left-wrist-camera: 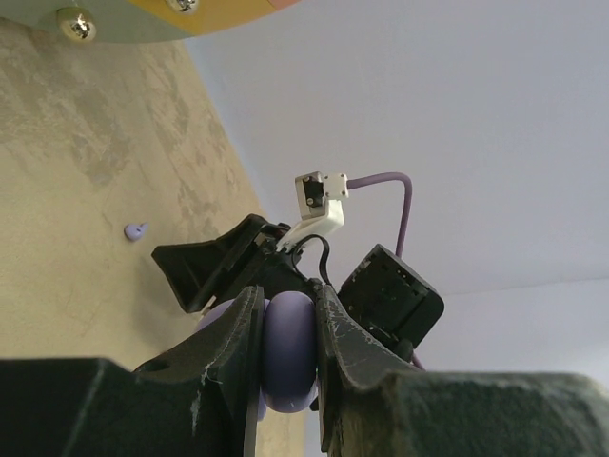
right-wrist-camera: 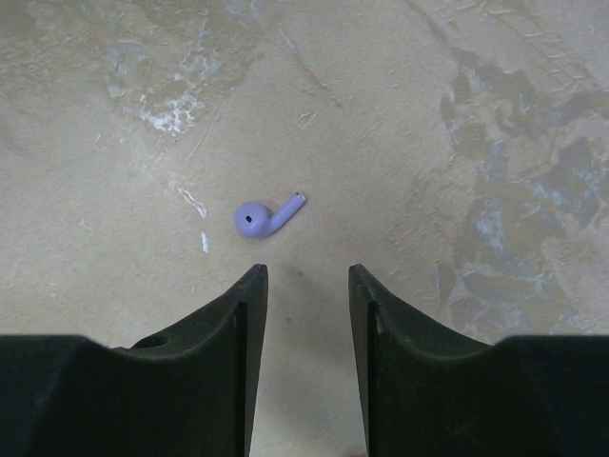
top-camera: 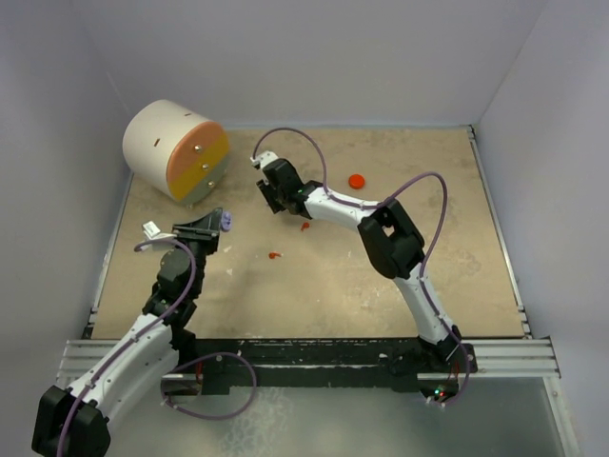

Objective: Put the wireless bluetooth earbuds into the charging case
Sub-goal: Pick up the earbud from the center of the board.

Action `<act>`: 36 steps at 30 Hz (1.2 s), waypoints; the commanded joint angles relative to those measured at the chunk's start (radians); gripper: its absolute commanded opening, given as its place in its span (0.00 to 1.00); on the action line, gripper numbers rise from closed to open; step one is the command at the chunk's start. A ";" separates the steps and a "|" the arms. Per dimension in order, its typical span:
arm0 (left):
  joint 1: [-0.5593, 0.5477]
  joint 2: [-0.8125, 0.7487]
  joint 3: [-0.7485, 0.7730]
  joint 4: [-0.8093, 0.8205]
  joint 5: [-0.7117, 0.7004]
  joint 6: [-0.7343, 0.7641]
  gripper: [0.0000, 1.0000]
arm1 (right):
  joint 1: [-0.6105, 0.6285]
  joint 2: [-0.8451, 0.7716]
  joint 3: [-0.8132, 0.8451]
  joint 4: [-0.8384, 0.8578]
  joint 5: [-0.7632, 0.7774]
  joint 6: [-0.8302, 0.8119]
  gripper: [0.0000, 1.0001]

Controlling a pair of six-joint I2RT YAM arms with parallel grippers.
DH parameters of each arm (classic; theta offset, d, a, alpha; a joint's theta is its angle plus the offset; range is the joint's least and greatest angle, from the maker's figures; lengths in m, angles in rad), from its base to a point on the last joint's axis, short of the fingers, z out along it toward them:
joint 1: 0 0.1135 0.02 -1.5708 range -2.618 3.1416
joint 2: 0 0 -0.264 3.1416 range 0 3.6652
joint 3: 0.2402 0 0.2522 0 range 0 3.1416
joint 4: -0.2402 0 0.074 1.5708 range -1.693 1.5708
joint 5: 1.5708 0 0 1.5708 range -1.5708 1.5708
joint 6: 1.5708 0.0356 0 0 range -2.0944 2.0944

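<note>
My left gripper is shut on a lavender round charging case, held on edge between the two fingers; from above, the case shows at the tip of the left gripper. A lavender earbud lies on the table just beyond the tips of my right gripper, a little to the left of its gap. The right gripper stands open and empty, low over the table. Past the case, the left wrist view shows a lavender earbud. Two red earbuds lie between the arms.
A red round case sits at the back, right of the right gripper. A large white cylinder with an orange and yellow face stands in the back left corner. Walls close the table on three sides.
</note>
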 commanded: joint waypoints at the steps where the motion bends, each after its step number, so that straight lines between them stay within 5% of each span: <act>1: 0.004 -0.005 -0.009 0.010 0.001 -0.034 0.00 | 0.007 -0.004 0.050 0.057 0.027 -0.038 0.43; 20: 0.003 -0.017 -0.031 -0.001 -0.015 -0.021 0.00 | 0.017 0.150 0.268 0.089 -0.063 -0.033 0.47; 36: 0.005 0.007 -0.047 0.024 -0.010 -0.022 0.00 | 0.016 0.151 0.184 0.076 -0.210 -0.056 0.48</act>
